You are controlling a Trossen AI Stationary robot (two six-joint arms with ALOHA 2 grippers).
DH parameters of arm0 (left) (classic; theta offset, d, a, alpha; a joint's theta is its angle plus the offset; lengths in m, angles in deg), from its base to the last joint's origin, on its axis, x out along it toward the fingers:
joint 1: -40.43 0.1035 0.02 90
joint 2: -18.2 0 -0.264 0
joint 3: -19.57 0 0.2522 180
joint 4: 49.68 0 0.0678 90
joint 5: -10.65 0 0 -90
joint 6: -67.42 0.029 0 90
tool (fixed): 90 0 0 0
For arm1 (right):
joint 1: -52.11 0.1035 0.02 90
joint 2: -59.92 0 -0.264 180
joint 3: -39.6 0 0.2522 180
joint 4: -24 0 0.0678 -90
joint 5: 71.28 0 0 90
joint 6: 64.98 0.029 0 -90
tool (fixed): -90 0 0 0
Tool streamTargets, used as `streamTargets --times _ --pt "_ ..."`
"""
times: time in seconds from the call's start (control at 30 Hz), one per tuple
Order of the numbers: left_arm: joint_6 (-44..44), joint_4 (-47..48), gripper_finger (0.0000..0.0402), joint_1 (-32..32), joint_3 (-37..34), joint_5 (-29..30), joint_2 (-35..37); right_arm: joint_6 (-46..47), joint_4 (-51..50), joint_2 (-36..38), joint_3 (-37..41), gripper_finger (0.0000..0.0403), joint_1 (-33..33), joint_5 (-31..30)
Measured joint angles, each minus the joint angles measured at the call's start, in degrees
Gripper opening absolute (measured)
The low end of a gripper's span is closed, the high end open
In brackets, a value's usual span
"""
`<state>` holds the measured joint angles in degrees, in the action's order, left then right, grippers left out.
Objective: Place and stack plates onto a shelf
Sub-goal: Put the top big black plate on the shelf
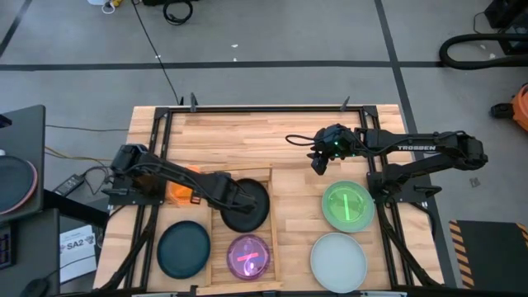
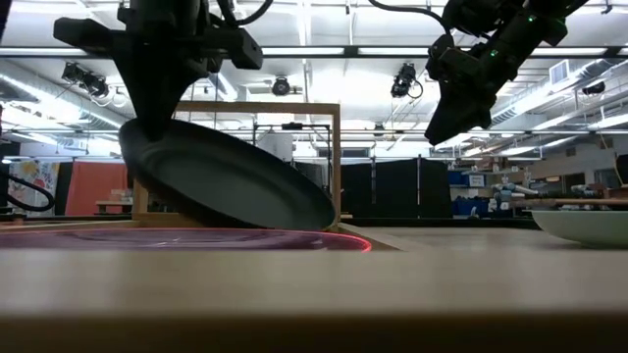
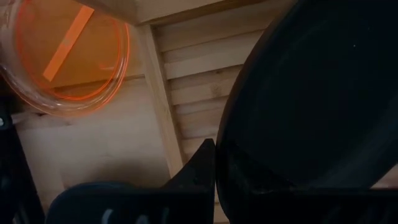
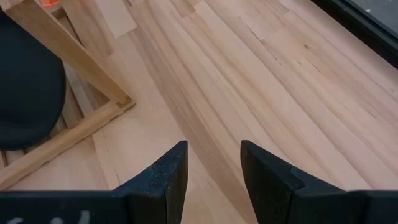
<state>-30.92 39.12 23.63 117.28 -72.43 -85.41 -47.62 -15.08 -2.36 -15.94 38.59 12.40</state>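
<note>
One black plate (image 1: 247, 206) hangs tilted over the shelf (image 1: 272, 216), clenched in my left gripper (image 1: 221, 195); my right gripper (image 4: 212, 163) waits beside it, fingers parted.

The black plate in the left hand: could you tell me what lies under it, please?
Under the tilted round black plate, held by the left hand, lie the slats of the light-wood tray. The plate hides whatever is beneath its middle.

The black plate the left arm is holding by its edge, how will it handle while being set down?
The black plate looks rigid: it hangs tilted from the left gripper without sagging. Held by one edge, it may pivot or slip. Its matte surface probably slides easily on the shelf.
</note>
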Motion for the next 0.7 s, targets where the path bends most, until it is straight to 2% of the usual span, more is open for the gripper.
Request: streamTargets --times 0.23,0.5,0.7 --pt "3.0 -0.4 0.0016 0.0 0.0 -2.3 -2.6 0.0 0.0 0.0 0.0 0.0153 0.0 0.0" --pt "3.0 -0.3 0.0017 0.0 0.0 -2.1 -2.9 0.0 0.0 0.0 0.0 0.0153 0.0 0.0" --pt "3.1 -0.1 0.0041 0.0 0.0 -2.0 -3.0 0.0 0.0 0.0 0.0 0.0153 0.0 0.0"
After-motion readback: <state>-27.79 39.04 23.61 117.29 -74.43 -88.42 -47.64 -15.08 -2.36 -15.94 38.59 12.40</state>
